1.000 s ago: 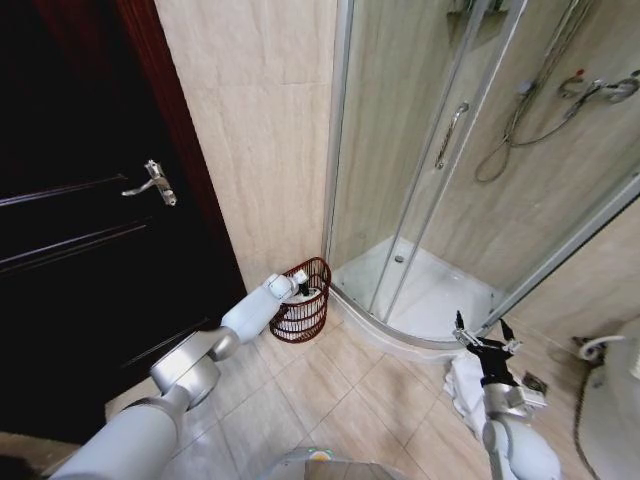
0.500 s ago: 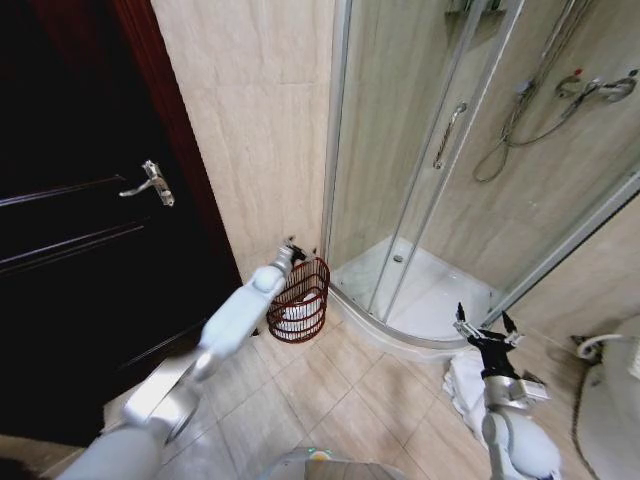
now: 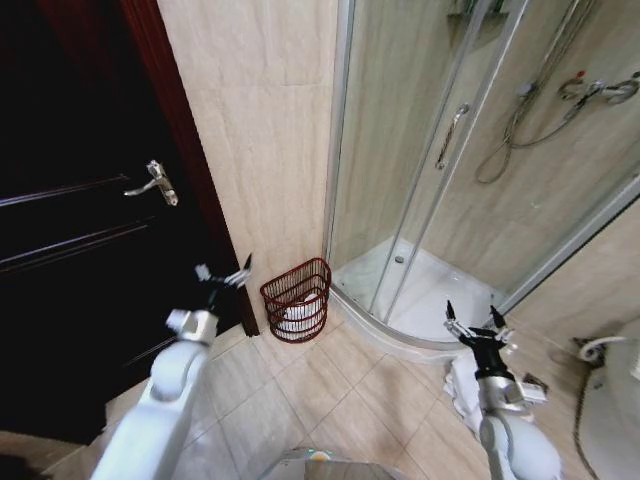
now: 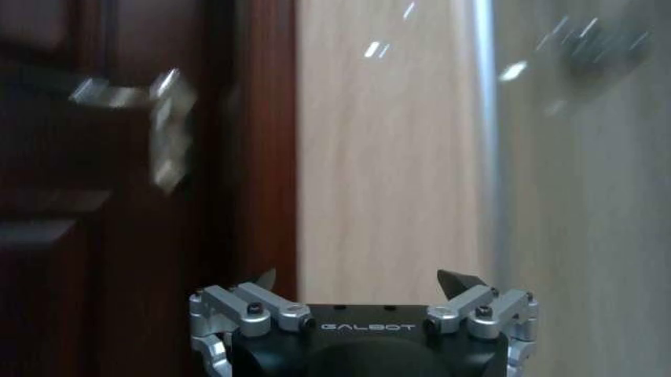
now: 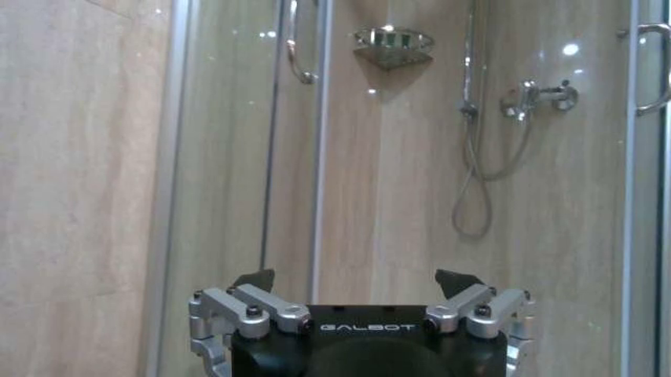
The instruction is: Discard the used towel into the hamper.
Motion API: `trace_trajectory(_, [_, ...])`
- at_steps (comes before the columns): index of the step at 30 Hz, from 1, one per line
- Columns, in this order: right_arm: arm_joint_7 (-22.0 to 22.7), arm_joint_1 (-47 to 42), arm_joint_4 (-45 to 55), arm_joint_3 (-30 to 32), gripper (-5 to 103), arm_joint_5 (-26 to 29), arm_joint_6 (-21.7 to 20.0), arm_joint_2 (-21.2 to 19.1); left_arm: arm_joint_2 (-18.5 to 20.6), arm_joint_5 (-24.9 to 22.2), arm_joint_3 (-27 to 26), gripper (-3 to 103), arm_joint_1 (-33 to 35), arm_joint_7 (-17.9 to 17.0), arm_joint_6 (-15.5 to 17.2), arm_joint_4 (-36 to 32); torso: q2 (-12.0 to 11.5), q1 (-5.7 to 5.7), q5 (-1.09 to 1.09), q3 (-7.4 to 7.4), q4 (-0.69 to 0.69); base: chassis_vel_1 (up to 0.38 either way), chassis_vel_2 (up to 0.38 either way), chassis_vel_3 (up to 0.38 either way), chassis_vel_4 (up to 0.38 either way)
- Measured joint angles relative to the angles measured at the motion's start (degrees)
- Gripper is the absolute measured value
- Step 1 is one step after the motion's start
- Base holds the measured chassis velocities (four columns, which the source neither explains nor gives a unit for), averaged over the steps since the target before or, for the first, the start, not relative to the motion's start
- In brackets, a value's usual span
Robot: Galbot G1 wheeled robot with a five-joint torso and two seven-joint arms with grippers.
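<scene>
**Towel lying in the hamper, both grippers empty**

The hamper [image 3: 297, 299] is standing on the tiled floor [image 3: 330, 400] in the corner, close to the beige wall [image 3: 265, 150], with the dark door [image 3: 70, 230] on one side and the curved shower base [image 3: 420, 300] on the other. A white towel [image 3: 297, 314] is sitting inside it, low down, showing through the thin ribs. The basket is standing upright.

The left gripper [image 3: 222, 273] is hanging in the air in front of the door's edge, to the left of the hamper and apart from it, above the level of its rim. Its fingers are standing apart, with nothing between them. In the left wrist view the same gripper [image 4: 362, 276] is pointing at the strip of wall between the red-brown door frame [image 4: 262, 149] and the shower's metal post [image 4: 485, 141]; the two dark fingertips [image 4: 460, 280] are spread wide and a blurred door handle [image 4: 157, 118] is showing off to one side.

The right gripper [image 3: 468, 316] is hovering low on the robot's right, in front of the shower enclosure's rim and well apart from the hamper. Its fingers are also spread, gripping nothing. More white cloth [image 3: 462, 385] is lying on the floor just behind it. In the right wrist view this gripper [image 5: 357, 276] is facing the shower glass [image 5: 231, 157], with the hose [image 5: 474, 173], the tap [image 5: 535, 96] and a small corner shelf [image 5: 392, 41] showing beyond it.
</scene>
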Motion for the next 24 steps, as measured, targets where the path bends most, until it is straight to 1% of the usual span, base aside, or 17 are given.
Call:
trace_trajectory(1, [-0.3, -0.8, 1.1, -0.2, 100, 0.2, 0.2, 0.1, -1.8, 1.0, -0.6, 100, 1.0, -0.9, -1.8, 1.6, 0.0, 0.0, -0.01, 0.0, 0.0, 0.0, 0.0, 0.0, 0.0])
trace_trajectory(2, [-0.3, -0.8, 1.1, -0.2, 100, 0.2, 0.2, 0.1, -1.8, 1.0, -0.6, 100, 1.0, -0.9, -1.8, 1.6, 0.0, 0.0, -0.01, 0.0, 0.0, 0.0, 0.0, 0.0, 0.0])
trace_trajectory(4, [-0.7, -2.0, 2.9, -0.4, 100, 0.8, 0.3, 0.3, -4.3, 1.5, -1.5, 100, 1.4, -2.4, -3.8, 2.7, 0.0, 0.0, 0.01, 0.0, 0.0, 0.0, 0.0, 0.0, 0.0])
trace_trajectory(7, [-1.9, -3.5, 5.7, -0.9, 100, 2.5, -0.4, 0.3, -6.1, 1.4, -2.3, 100, 1.3, -3.2, -4.0, 1.8, 0.0, 0.01, 0.0, 0.0, -0.01, 0.0, 0.0, 0.0, 0.0])
trace_trajectory(8, [-1.9, -3.5, 5.7, -0.9, 100, 2.5, -0.4, 0.3, -6.1, 1.4, -2.3, 100, 1.3, -3.2, -4.0, 1.8, 0.0, 0.01, 0.0, 0.0, -0.01, 0.0, 0.0, 0.0, 0.0])
trace_trajectory(9, [-2.4, -3.6, 6.5, -1.4, 100, 3.0, -1.0, 0.3, -6.3, 1.3, -2.4, 100, 1.1, -3.2, -3.4, 0.8, 0.0, 0.01, 0.01, 0.0, -0.01, 0.0, 0.0, 0.0, 0.0])
trace_trajectory(10, [-3.1, -3.7, 7.2, -2.4, 100, 3.5, -1.8, 0.2, -6.3, 0.8, -2.5, 100, 0.8, -2.8, -1.9, -0.3, 0.0, 0.0, 0.01, 0.0, -0.01, 0.0, 0.0, 0.0, 0.0])
trace_trajectory(11, [-3.1, -3.7, 7.2, -2.4, 100, 3.5, -1.8, 0.2, -6.3, 0.8, -2.5, 100, 0.8, -2.8, -1.9, -0.3, 0.0, 0.0, 0.01, 0.0, -0.01, 0.0, 0.0, 0.0, 0.0])
trace_trajectory(13, [-3.5, -3.4, 8.3, -5.2, 100, 3.9, -3.2, -0.4, -5.5, 0.3, -2.7, 100, 0.2, -1.7, -0.6, -1.1, 0.0, 0.01, 0.02, 0.0, -0.01, 0.0, 0.0, 0.0, 0.0])
trace_trajectory(14, [-3.1, -3.4, 8.9, -7.8, 100, 4.2, -3.6, -1.4, -5.0, 0.3, -2.6, 100, -0.1, -1.3, -0.3, -1.1, 0.0, 0.01, 0.02, 0.0, 0.01, 0.0, 0.0, 0.0, 0.0])
trace_trajectory(16, [-1.9, -3.9, 9.8, -10.9, 100, 4.7, -4.5, -2.7, -4.3, 0.4, -2.2, 100, -0.2, -0.8, -0.1, -1.1, 0.0, 0.02, 0.01, 0.01, 0.01, 0.0, 0.0, 0.0, 0.0])
trace_trajectory(17, [-1.9, -3.9, 9.8, -10.9, 100, 4.7, -4.5, -2.7, -4.3, 0.4, -2.2, 100, -0.2, -0.8, -0.1, -1.1, 0.0, 0.02, 0.01, 0.01, 0.01, 0.0, 0.0, 0.0, 0.0])
trace_trajectory(18, [-0.5, -4.9, 10.7, -13.4, 100, 5.1, -5.3, -3.9, -4.0, 0.6, -1.9, 100, -0.1, -0.6, 0.0, -1.1, 0.0, 0.02, 0.0, 0.01, 0.02, 0.0, 0.0, 0.0, 0.0])
trace_trajectory(20, [1.7, -7.0, 11.7, -15.8, 100, 5.3, -5.3, -5.4, -3.5, 0.6, -0.9, 100, 0.5, -0.6, -0.1, -1.1, 0.0, 0.02, 0.01, 0.01, 0.01, 0.0, 0.0, 0.0, 0.0])
trace_trajectory(21, [1.7, -7.0, 11.7, -15.8, 100, 5.3, -5.3, -5.4, -3.5, 0.6, -0.9, 100, 0.5, -0.6, -0.1, -1.1, 0.0, 0.02, 0.01, 0.01, 0.01, 0.0, 0.0, 0.0, 0.0])
trace_trajectory(23, [2.8, -9.5, 12.0, -16.4, 100, 5.2, -4.7, -7.6, -2.5, 0.4, 0.7, 100, 1.2, -0.7, -0.2, -1.5, 0.0, 0.02, 0.01, 0.01, 0.0, 0.0, 0.0, 0.0, 0.0])
trace_trajectory(24, [2.8, -9.5, 12.0, -16.4, 100, 5.2, -4.7, -7.6, -2.5, 0.4, 0.7, 100, 1.2, -0.7, -0.2, -1.5, 0.0, 0.02, 0.01, 0.01, 0.0, 0.0, 0.0, 0.0, 0.0])
